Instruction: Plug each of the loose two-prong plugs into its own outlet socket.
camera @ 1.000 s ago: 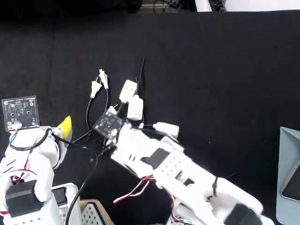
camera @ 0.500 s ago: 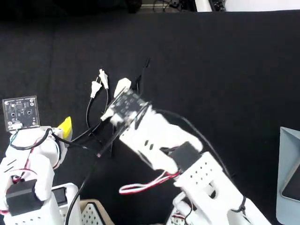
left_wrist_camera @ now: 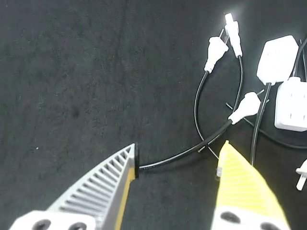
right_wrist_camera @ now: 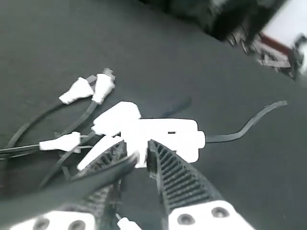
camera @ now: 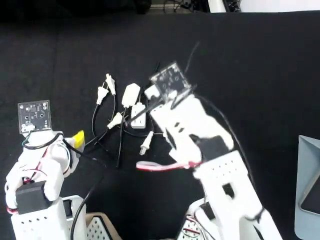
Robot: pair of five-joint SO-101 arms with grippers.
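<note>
Plugs all lie loose, none seated; my right gripper has swung to 2 o'clock of the outlet sockets, jaws shut on a white outlet block; left gripper gapes wide

Left arm sat folded at lower left, left end effector spread wide; right arm stretched toward centre, right end effector shut on a white outlet block.

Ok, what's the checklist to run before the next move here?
1. Left tool open and empty: ok.
2. Right tool on an outlet block: ok.
3. Right tool holding a plug: not ok, it holds a white outlet block.
4. Any plug seated in a socket: not ok; the nearest loose plug lies unplugged.
5. Cords untangled: not ok, they cross.
</note>
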